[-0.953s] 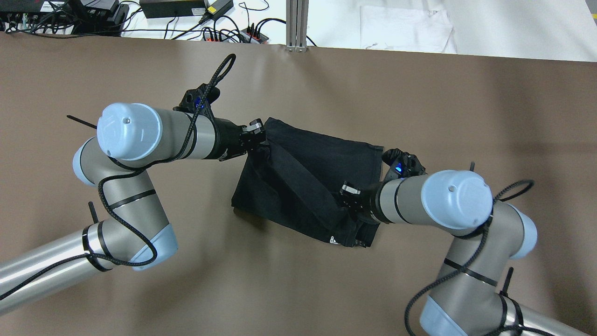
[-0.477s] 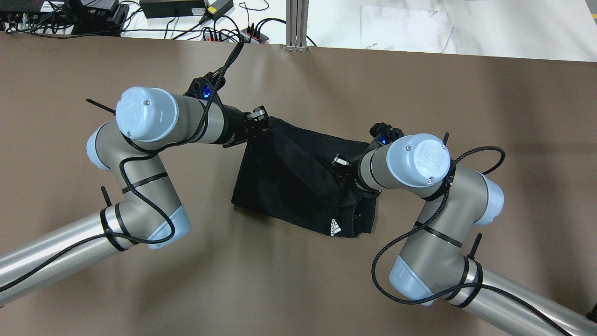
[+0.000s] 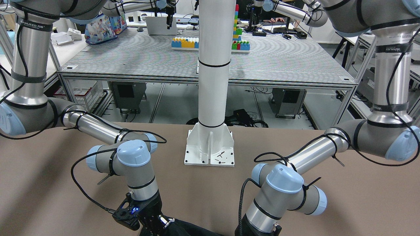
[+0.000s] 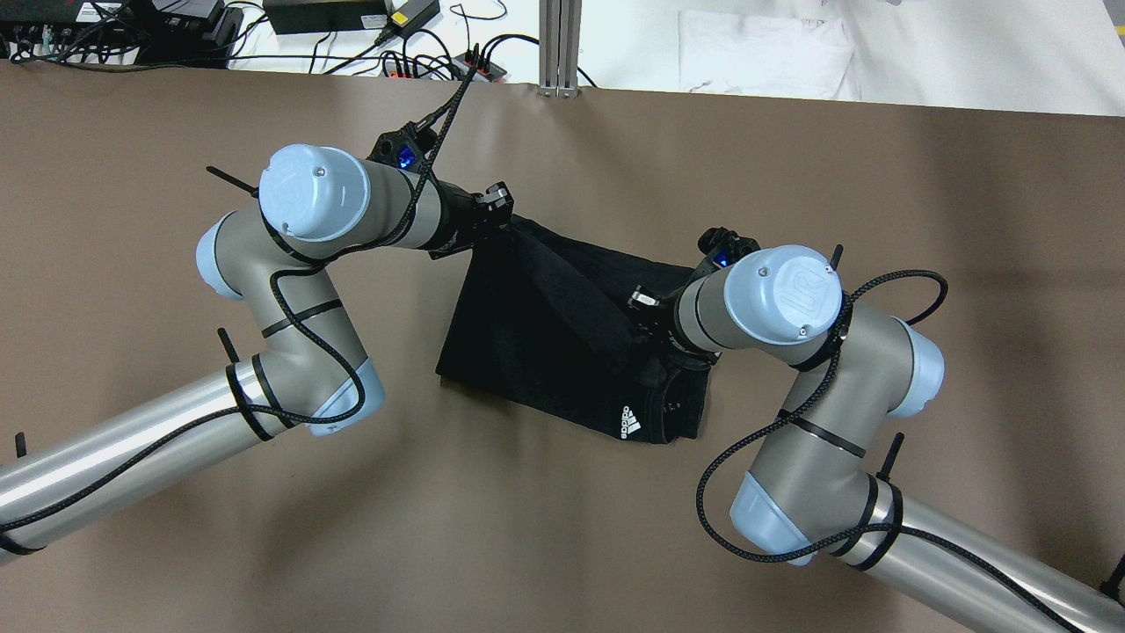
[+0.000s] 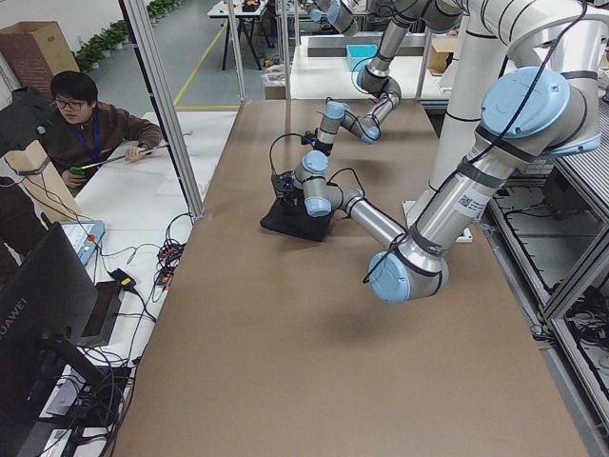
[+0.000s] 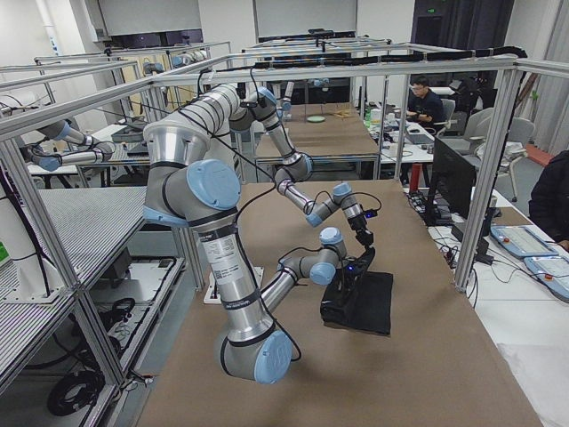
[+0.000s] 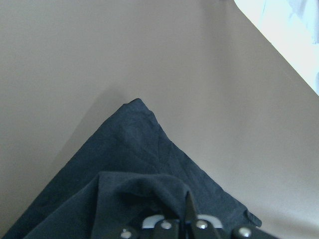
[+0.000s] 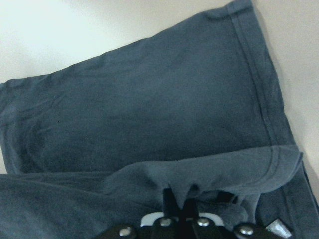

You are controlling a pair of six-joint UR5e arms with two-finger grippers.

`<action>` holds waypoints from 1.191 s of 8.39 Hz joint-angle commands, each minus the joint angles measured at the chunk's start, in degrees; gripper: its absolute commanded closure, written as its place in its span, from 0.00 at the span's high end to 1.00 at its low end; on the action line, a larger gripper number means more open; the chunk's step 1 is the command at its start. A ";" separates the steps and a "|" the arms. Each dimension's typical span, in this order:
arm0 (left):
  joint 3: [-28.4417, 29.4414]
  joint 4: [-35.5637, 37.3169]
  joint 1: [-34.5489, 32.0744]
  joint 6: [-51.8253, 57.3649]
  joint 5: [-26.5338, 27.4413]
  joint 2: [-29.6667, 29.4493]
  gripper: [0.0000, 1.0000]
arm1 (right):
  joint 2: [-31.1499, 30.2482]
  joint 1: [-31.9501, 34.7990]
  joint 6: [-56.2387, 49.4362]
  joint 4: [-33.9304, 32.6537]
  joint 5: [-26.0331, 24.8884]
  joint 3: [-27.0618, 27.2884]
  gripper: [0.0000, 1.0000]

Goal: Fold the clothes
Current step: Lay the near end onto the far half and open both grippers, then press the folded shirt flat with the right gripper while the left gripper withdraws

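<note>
Black Adidas garment (image 4: 536, 352) partly folded near the middle of the brown table (image 4: 264, 545), toward its far edge. Left gripper (image 4: 506, 220) fingers clamped on the far left corner; right gripper (image 4: 649, 338) fingers pinching a lifted hem.

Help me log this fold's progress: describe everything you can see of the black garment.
The black garment is soft, matte fabric with stitched hems, lying partly folded on the brown table. A small white three-stripe logo shows near its near right corner. A raised band of cloth runs diagonally between the left gripper, shut on its far left corner, and the right gripper, shut on a hemmed edge. The rest lies flat.
</note>
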 commanded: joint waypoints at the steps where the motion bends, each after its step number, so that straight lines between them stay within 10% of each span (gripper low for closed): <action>1: 1.60 -1.19 0.10 -1.26 1.21 -1.01 0.70 | 0.28 -0.20 0.03 0.49 0.04 -1.03 0.94; 2: 1.60 -1.19 0.10 -1.35 1.73 -1.10 1.00 | 0.37 0.67 -0.23 0.32 0.30 -0.95 0.94; 5: 1.34 1.26 -4.71 -0.65 1.30 -1.18 1.00 | 2.90 6.56 -1.90 -0.73 13.62 -0.86 0.94; 10: -5.58 1.36 -13.77 4.69 -13.10 6.00 1.00 | 14.14 -5.38 -5.59 -11.99 0.30 -7.94 0.94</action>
